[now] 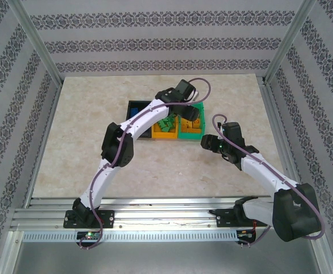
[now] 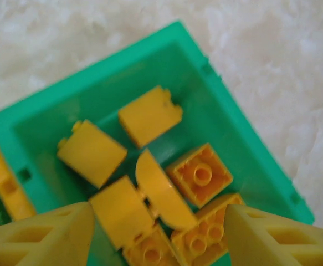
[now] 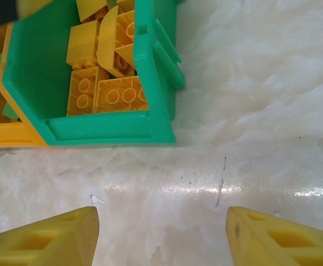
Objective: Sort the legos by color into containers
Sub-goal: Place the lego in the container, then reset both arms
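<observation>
Marble-look beige bench (image 1: pixel 69 148), aluminium frame (image 1: pixel 37 45) around it, stripy patterned wallpaper (image 1: pixel 155 23) on every side, so that's your cell.

Starting at the bottom of the top view, both arm bases are bolted to the rail (image 1: pixel 155 220) at the near edge. Your right arm (image 1: pixel 269 177) comes up from the lower right corner and stops a little right of centre. In its wrist view the right pincer (image 3: pixel 161 221) hangs over bare bench with its fingers (image 3: pixel 50 238) spread wide in the two bottom corners and nothing between them. The near corner of the green bin (image 3: pixel 95 130) sits in the upper left of that frame, apart from the fingers.

Further up, in the middle of the top view, the three bins stand side by side in a row: black bin (image 1: pixel 133 105) on the left, orange-yellow bin (image 1: pixel 165 136) in the middle, green one on the right. You've got green legos (image 1: pixel 167 124) in the orange-yellow bin and blue legos (image 1: pixel 135 113) peeking out of the black one, which is partly covered by your left arm (image 1: pixel 117 145).

That arm arcs up from the lower left and over the row. In its wrist view the left pincer (image 2: pixel 158 221) is above the green bin, fingers parted, pinching nothing. Below it, yellow-orange legos (image 2: pixel 150 116) lie loose on the bin floor, some upside down, some on their sides, one with a curved top.
</observation>
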